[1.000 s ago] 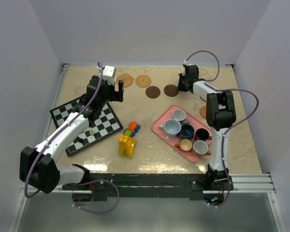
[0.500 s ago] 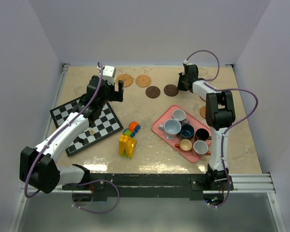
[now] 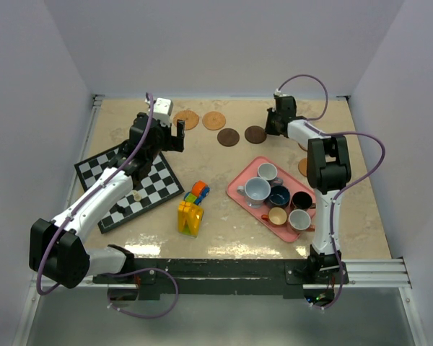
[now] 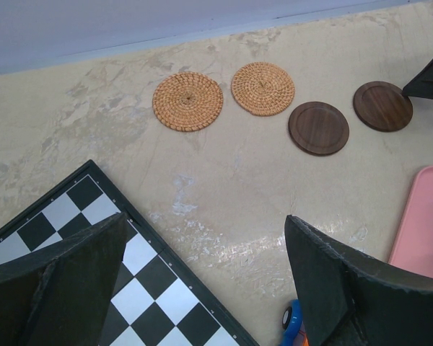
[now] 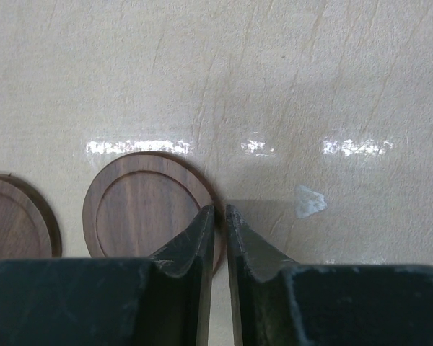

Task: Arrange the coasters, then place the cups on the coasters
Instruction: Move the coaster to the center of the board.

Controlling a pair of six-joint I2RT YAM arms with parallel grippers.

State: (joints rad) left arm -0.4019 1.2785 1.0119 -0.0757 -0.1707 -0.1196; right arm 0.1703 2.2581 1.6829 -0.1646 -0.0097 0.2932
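Two woven orange-tan coasters [image 3: 187,120] [image 3: 213,120] and two dark brown coasters [image 3: 229,137] [image 3: 255,134] lie in a row near the table's far edge. Part of another tan coaster [image 3: 302,167] shows behind the right arm. Several cups [image 3: 255,189] stand on the pink tray [image 3: 242,180]. My right gripper [image 5: 220,210] is low at the right rim of a dark brown coaster [image 5: 141,213]; its jaws are a narrow slit apart, and the coaster lies flat. My left gripper [image 4: 206,227] hovers wide open over the chessboard's corner, holding nothing.
A chessboard [image 3: 130,184] lies at the left under the left arm. Colourful toy blocks [image 3: 191,209] sit between the chessboard and the tray. White walls close in the table on three sides.
The right gripper's jaws have parted slightly at the dark brown coaster's rim. Neither arm has visibly moved.
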